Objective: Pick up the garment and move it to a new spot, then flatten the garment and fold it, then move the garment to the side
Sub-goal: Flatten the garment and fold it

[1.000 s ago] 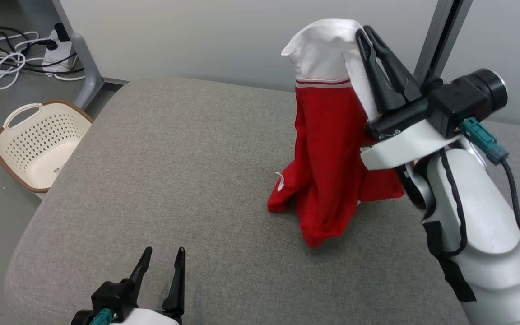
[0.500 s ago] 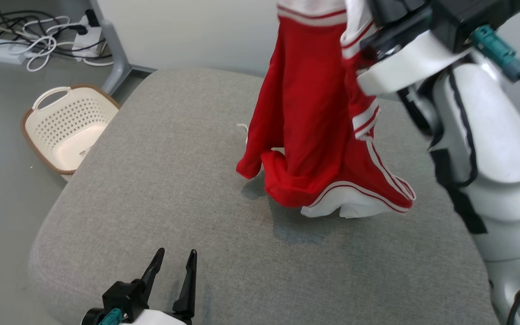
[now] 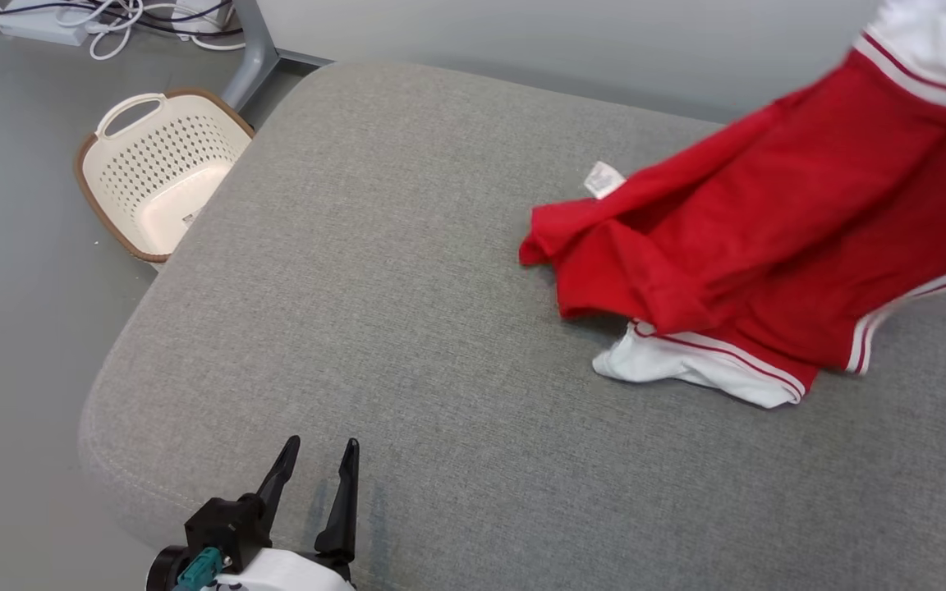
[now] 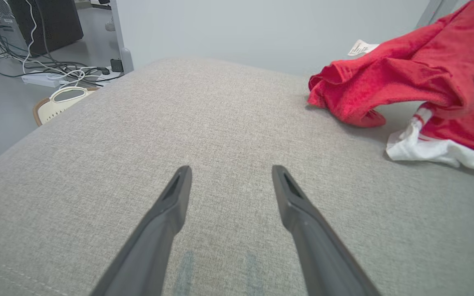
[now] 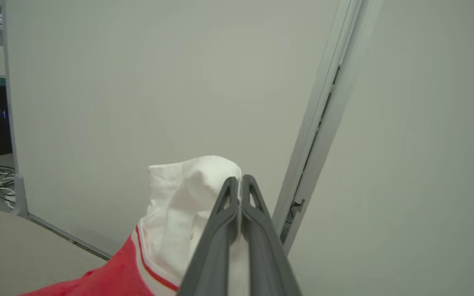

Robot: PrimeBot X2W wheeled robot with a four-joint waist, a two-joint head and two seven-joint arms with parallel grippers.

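The right gripper (image 5: 240,177) is clamped on the garment's (image 3: 769,238) white band, holding it up at upper right, lower end trailing on the cushion (image 3: 374,271). The left gripper (image 3: 321,451) sits lower left, fingers apart. Flattening, folding and setting aside look yet to be done.

Soft, even indoor light; faint shadow under the garment (image 3: 736,246); motion blur at its upper end.

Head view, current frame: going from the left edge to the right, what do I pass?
cream basket on the floor → left gripper, open, at the bottom edge → red garment, trailing on the grey cushion and lifted towards the upper right corner
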